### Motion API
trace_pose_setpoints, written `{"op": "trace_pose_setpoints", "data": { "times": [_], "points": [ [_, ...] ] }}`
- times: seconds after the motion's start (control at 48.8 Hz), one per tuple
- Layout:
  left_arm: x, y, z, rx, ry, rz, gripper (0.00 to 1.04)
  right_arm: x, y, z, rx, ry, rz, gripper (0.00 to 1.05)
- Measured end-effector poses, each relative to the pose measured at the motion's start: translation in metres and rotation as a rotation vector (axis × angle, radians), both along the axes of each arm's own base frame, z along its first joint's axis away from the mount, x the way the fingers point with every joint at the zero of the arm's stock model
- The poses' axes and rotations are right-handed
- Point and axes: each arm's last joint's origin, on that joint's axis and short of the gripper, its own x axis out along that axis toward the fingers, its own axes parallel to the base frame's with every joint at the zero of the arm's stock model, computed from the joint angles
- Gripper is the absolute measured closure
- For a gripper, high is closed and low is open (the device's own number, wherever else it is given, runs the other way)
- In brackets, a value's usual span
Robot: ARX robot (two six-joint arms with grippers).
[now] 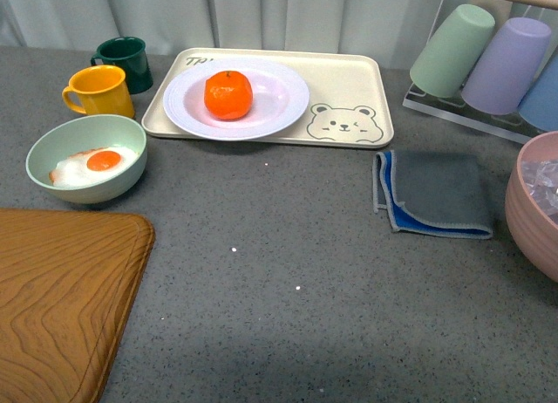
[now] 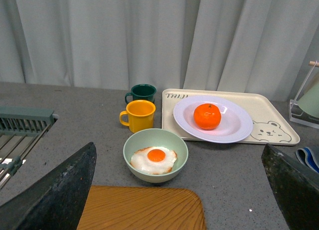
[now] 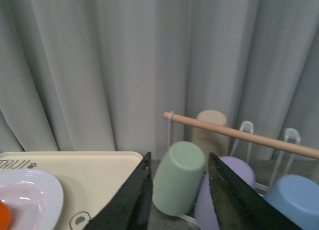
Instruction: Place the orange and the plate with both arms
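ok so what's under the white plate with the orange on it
The large round white plate sits on a beige rectangular tray printed with a bear face, with the bright orange mandarin in its well. The tray surface directly beneath the plate is covered, so nothing there can be seen.

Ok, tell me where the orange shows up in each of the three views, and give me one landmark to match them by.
Front view: the orange sits on the white plate, upper middle of the picture.
Left wrist view: the orange is right of centre, on the plate.
Right wrist view: only an orange sliver shows at the lower left edge.
Shared landmark: the beige bear-printed tray under the plate.
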Motion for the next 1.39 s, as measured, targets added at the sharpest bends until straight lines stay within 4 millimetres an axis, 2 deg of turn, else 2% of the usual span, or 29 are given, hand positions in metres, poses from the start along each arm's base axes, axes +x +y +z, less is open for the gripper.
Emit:
{"op": "trace_pose_setpoints", "data": {
  "times": [0.143, 0.184, 0.532, 0.676, 0.901, 1.392],
  "points": [
    [0.000, 0.000, 0.000, 0.000, 0.000, 0.000, 0.07, -0.043, -0.019, -0.012, -0.017, 0.051, 0.001, 1.00],
    [0.000, 0.000, 0.000, 0.000, 0.000, 0.000, 0.07, -0.051, -0.021, -0.013, -0.023, 0.056, 0.003, 1.04],
    [0.000, 0.000, 0.000, 0.000, 0.000, 0.000, 0.07, -0.117, -0.043, -0.012, -0.021, 0.053, -0.001, 1.04],
    [0.000, 0.000, 0.000, 0.000, 0.000, 0.000, 0.07, -0.137, -0.048, -0.011, -0.020, 0.054, 0.004, 1.04],
    [0.000, 0.000, 0.000, 0.000, 0.000, 0.000, 0.07, -0.163, -0.061, -0.011, -0.019, 0.057, -0.001, 1.04],
    [0.000, 0.000, 0.000, 0.000, 0.000, 0.000, 0.07, -0.203, -0.062, -0.010, -0.019, 0.054, 0.003, 1.04]
  ]
}}
